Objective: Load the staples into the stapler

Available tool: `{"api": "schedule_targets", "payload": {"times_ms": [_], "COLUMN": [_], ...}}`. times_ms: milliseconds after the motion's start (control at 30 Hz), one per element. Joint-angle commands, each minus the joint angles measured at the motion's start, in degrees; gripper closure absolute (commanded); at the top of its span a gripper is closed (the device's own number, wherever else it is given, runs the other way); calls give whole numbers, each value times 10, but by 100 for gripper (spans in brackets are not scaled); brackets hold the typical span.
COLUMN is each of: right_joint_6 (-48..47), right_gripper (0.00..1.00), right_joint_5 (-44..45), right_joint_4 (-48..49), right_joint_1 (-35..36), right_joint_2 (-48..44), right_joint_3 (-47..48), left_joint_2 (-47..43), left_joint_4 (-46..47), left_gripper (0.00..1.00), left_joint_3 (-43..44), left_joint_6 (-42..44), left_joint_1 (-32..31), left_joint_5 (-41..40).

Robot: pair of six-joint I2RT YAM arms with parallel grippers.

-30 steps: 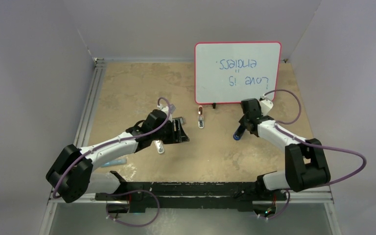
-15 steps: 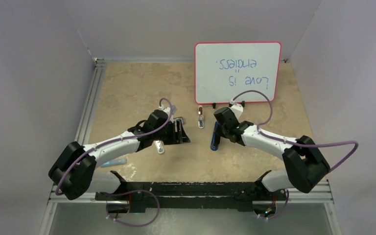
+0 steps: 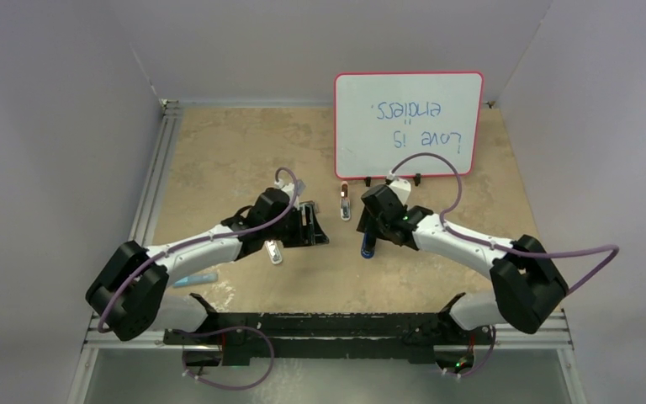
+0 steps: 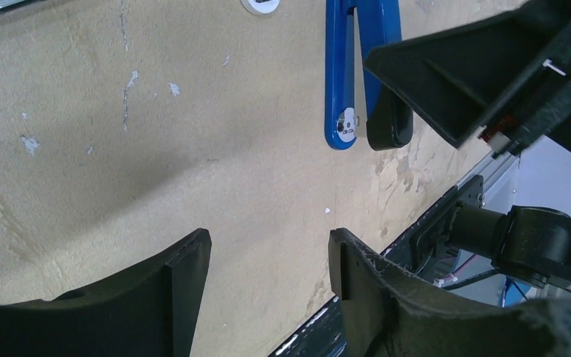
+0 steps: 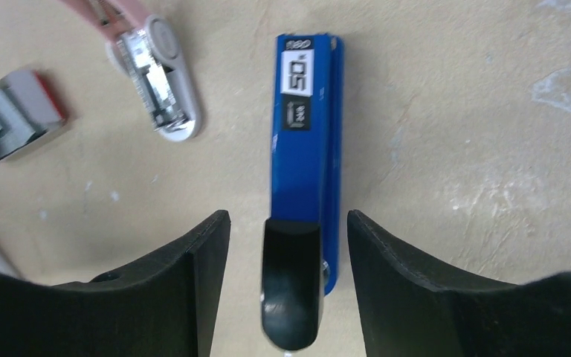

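Observation:
The stapler [image 5: 305, 149], blue with a black rear end, lies flat on the tan table just right of centre [image 3: 368, 246]. My right gripper [image 5: 288, 223] stands open astride its black end, with a gap on each side. The stapler [image 4: 340, 74] also shows at the top of the left wrist view. My left gripper [image 4: 271, 249] is open over bare table, left of the stapler [image 3: 311, 225]. A small grey piece with a red edge [image 5: 15, 115] lies beyond; I cannot tell if it is the staples.
A white-and-pink piece [image 5: 160, 89] lies close to the stapler's left side [image 3: 346, 209]. A whiteboard [image 3: 408, 124] leans at the back. A white oblong bar [image 3: 273, 252] and a light-blue item [image 3: 195, 279] lie near the left arm. A metal rail [image 3: 153, 185] lines the left edge.
The right arm carried the stapler leftward toward the centre, laid it on the table and opened its jaws. The left arm has hardly moved.

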Motion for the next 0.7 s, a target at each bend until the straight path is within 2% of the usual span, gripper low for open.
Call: {"api": "schedule_targets", "payload": {"times_ms": [0,233,467,567,667], "right_joint_6": [19,44,64,58,54], "right_gripper": [38,42,68,76,80], "right_joint_5": [-26,-16,26,27,19], "right_joint_4": [-20,-45,-76,-76,-73], "right_joint_1": [20,49,63,64,64], "right_joint_2": [-36,-28,-29,-32,-50], "right_joint_3": [-12,-25,-8,2,10], "left_joint_2": [7,17,21,24,32], "left_joint_4": [28,35,39,43,51], "left_gripper": [41,41,41,41,41], "left_joint_3": [23,23,23,23,25], "left_joint_6": [3,1,-1,-1,-2], "left_joint_1": [-1,-1,-1,-1,-1], "left_joint_5": [15,23,27,33,46]}}
